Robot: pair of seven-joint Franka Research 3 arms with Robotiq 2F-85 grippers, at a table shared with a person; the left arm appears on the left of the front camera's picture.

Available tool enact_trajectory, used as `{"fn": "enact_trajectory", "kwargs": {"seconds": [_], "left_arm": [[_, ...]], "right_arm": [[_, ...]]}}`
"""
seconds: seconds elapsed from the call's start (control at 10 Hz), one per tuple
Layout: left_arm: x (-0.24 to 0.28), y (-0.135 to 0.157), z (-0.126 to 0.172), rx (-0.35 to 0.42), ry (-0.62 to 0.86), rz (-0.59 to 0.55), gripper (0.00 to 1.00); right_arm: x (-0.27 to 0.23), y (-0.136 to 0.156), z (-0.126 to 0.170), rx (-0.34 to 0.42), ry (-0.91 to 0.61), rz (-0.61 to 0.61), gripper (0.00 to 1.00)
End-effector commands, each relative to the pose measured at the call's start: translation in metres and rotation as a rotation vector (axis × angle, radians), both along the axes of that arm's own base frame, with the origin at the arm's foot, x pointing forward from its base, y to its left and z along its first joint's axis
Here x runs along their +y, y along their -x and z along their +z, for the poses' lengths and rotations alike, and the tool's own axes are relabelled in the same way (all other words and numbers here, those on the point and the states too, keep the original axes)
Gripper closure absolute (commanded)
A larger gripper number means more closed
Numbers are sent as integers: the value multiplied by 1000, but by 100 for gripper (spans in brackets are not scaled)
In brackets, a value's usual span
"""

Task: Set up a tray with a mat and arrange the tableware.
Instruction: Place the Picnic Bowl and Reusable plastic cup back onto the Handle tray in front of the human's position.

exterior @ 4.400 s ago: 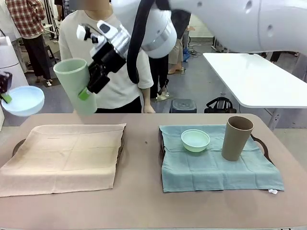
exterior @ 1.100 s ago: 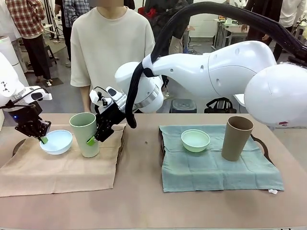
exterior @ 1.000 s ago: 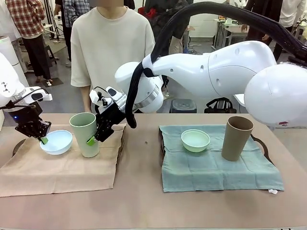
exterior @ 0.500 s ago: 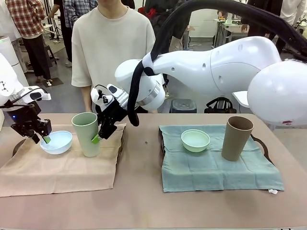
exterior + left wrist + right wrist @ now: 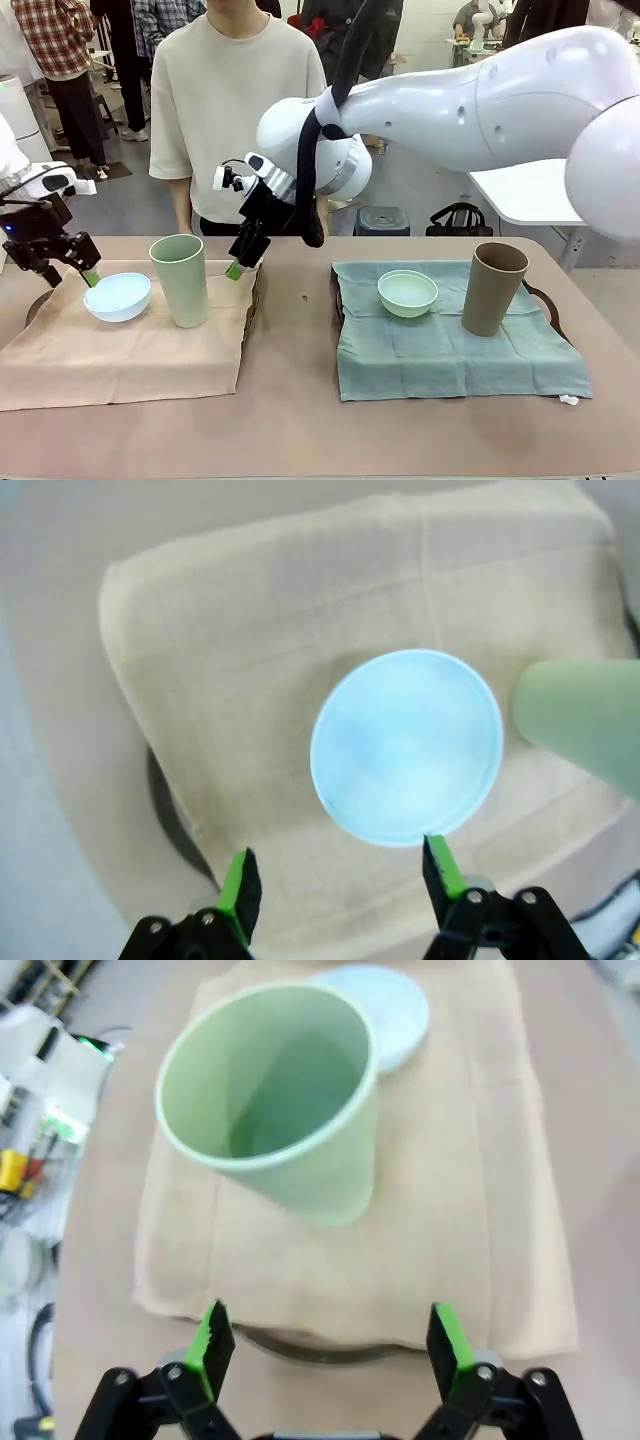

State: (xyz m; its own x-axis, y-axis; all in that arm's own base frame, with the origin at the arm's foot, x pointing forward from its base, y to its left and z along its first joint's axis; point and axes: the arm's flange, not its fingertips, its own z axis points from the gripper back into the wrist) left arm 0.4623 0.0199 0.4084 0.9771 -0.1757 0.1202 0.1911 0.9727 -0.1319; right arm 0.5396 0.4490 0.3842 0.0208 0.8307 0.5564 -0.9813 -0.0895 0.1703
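Front view: pale blue bowl (image 5: 118, 296) and light green cup (image 5: 180, 280) upright side by side on the beige mat (image 5: 130, 345), which covers the left tray (image 5: 36, 303) on the table (image 5: 300, 420). Left gripper (image 5: 68, 272) just above and behind the bowl's far left rim, fingers spread, holding nothing. Right gripper (image 5: 244, 255) raised just right of the cup, clear of it, fingers apart, empty. On the right, mint green bowl (image 5: 407, 293) and brown cup (image 5: 493, 288) standing near each other on the blue-green mat (image 5: 450, 350) over the right tray (image 5: 546, 300). Person (image 5: 240, 100) in a cream T-shirt at the table's far side, behind the left tray. No readable brand, label or writing on the tableware, mats or trays.

Left wrist view: looking straight down on the pale blue bowl (image 5: 406, 745), resting on the beige mat (image 5: 260, 630); green fingertips (image 5: 238, 878) spread wide below it, the right-hand tip overlapping the bowl's near rim, contact not certain. Side of the light green cup (image 5: 580, 715) at the picture's right edge. Dark rim of the tray (image 5: 165, 810) peeking from under the mat. No print to read.

Right wrist view: open mouth of the light green cup (image 5: 270, 1100) on the beige mat (image 5: 480, 1220), pale blue bowl (image 5: 385, 1010) partly behind it. Green fingertips (image 5: 212, 1335) wide apart, well short of the cup. Tray rim (image 5: 320, 1348) visible under the mat's near edge. No legible lettering.
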Motion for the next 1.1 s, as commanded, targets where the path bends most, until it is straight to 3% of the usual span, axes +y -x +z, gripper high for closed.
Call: {"fn": "enact_trajectory", "kwargs": {"seconds": [0.0, 0.3, 0.6, 0.8, 1.0], "left_arm": [[-2, 18, 38, -62, -39, -84, 14], [-38, 28, 97, -106, -112, -183, 14], [-69, 32, 121, -105, -119, -206, 14], [-80, 37, 147, -154, -135, -207, 14], [-74, 36, 145, -148, -111, -189, 14]], "right_arm": [[-19, 16, 51, 74, 135, -164, 0], [-66, 15, 130, 182, 350, -523, 0], [-96, 53, 195, 146, 628, -737, 0], [-127, 75, 237, 145, 651, -825, 0], [-180, 92, 259, 151, 576, -899, 0]]}}
